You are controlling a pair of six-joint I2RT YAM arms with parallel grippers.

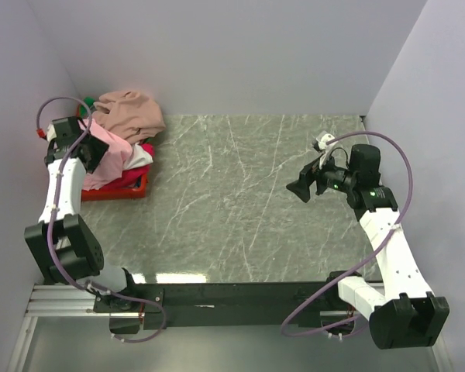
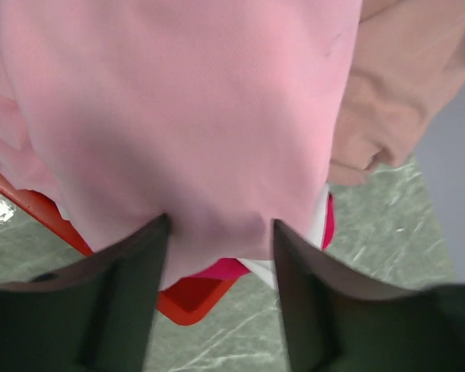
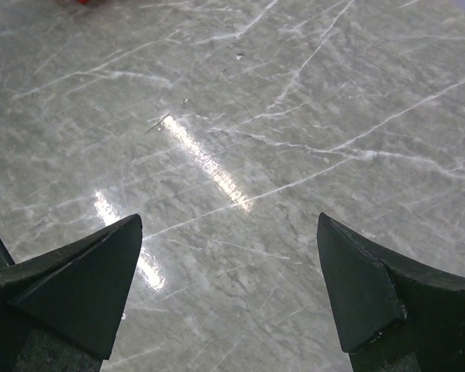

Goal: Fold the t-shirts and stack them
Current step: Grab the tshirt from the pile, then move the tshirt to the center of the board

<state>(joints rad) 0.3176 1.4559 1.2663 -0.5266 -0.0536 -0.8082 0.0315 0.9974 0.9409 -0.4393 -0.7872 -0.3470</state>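
The t-shirts lie heaped in a red plastic basket [image 1: 128,190] at the far left. A light pink one [image 1: 112,159] is on the near side, a tan one [image 1: 128,112] on top at the back, and bits of magenta [image 1: 146,149], white [image 1: 139,160] and green [image 1: 87,101] show. My left gripper [image 1: 95,153] is over the heap. In the left wrist view its jaws stand apart [image 2: 219,225] with a fold of the pink shirt [image 2: 186,116] between the tips. The tan shirt [image 2: 403,85] is to the right. My right gripper [image 1: 298,190] hangs open and empty over the table [image 3: 229,225].
The basket's red rim [image 2: 190,298] shows below the pink cloth, with magenta [image 2: 225,269] and white [image 2: 260,267] cloth hanging over it. The grey marble table [image 1: 240,201] runs between walls at the back and both sides.
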